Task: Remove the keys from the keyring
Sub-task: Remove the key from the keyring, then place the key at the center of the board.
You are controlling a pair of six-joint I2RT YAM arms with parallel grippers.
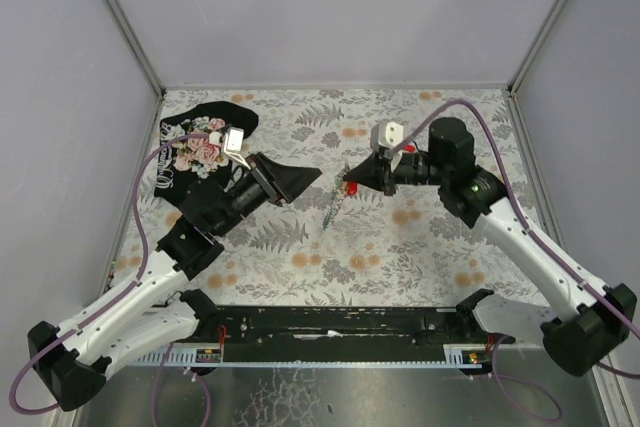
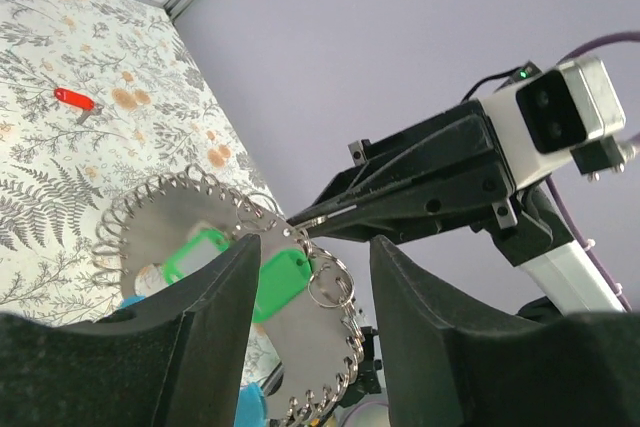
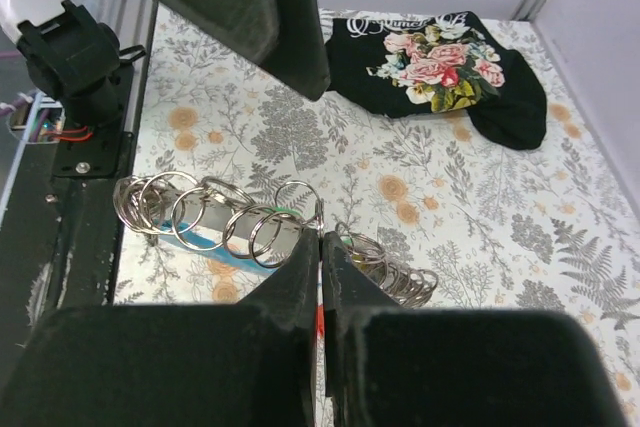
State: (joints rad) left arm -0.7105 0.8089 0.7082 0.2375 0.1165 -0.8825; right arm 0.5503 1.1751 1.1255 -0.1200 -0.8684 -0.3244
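Note:
My right gripper is shut on the keyring and holds it above the table; it pinches a silvery ring at its tips. The keyring is a curved grey fob edged with many small rings, with a light-blue part. Green keys hang on it. A red key lies loose on the table. My left gripper is open, its fingers pointing toward the fob's edge without touching it; it is empty.
A black floral cloth lies at the back left, also in the right wrist view. The floral table cover is walled by grey panels at the back and sides. A black rail runs along the near edge.

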